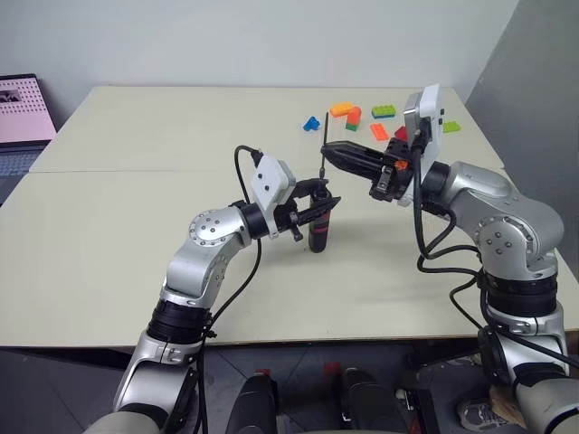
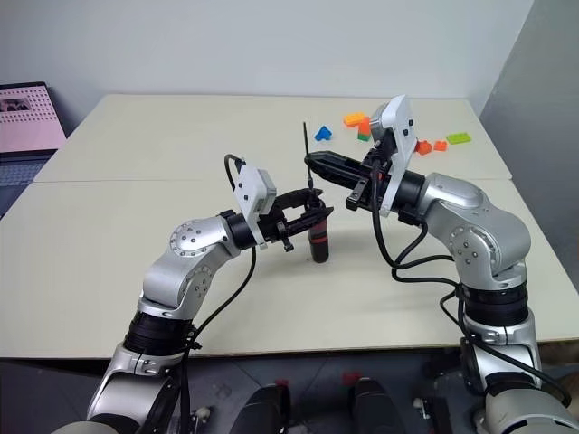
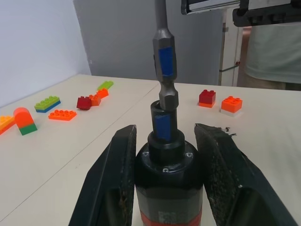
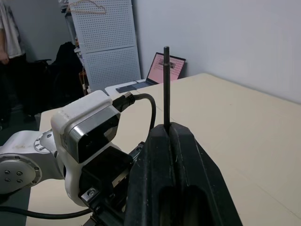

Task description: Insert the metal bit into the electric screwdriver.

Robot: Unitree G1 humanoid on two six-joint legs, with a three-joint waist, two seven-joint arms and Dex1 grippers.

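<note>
left claw clenched on electric screwdriver, held upright above surface, socket end up. right claw pinched tight on metal bit, held vertical directly above screwdriver. bit's thick lower end sits at mouth of screwdriver socket, touching or just entering; cannot tell how deep. toy bricks scattered on surface beyond screwdriver.
</note>
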